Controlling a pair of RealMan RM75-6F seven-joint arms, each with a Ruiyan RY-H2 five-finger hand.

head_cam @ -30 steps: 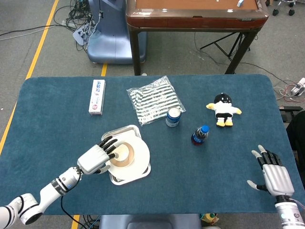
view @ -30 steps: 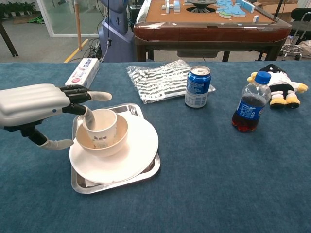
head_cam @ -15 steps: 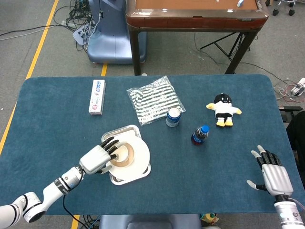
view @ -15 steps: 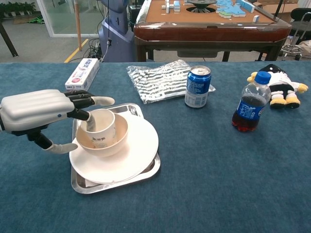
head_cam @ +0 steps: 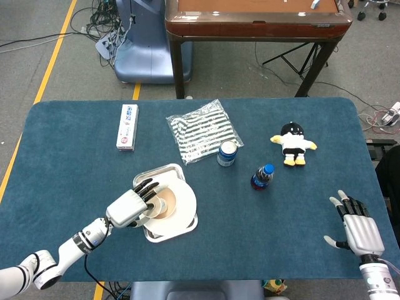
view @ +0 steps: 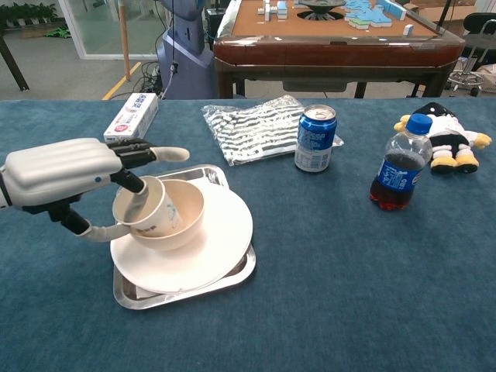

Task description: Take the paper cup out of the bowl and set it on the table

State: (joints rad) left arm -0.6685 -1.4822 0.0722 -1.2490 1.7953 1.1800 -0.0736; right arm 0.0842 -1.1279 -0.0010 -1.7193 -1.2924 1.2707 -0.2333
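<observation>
The left hand (view: 66, 177) had hold of the paper cup (view: 145, 213), with a dark finger hooked inside the rim and the pale thumb curled beneath the cup's outer wall. That pinch on the rim made sense, since the cup sat deep in the bowl (view: 174, 225) and its sides were walled in. The cup was tilted toward the hand, its mouth leaning left over the bowl's edge while its base remained inside the bowl. By my reading the lift was only beginning, and the cup had yet to clear the bowl.

The bowl rested on a white plate (view: 209, 248), and the plate sat in a metal tray (view: 232, 279), so the stack would likely shift if the cup dragged against the bowl's lip. Bare worktop (view: 349, 287) lay just left of the tray and in front of it, which seemed the nearest place to set the cup down.

The right hand (head_cam: 359, 228) lay at the far right near the worktop's front edge, fingers spread and holding nothing, well apart from the action.

Further back stood a blue can (view: 315, 138), a dark drink bottle (view: 398, 164), a plush toy (view: 446, 132), a striped bag (view: 252, 128) and a small box (view: 132, 116), all clear of the cup's probable path.
</observation>
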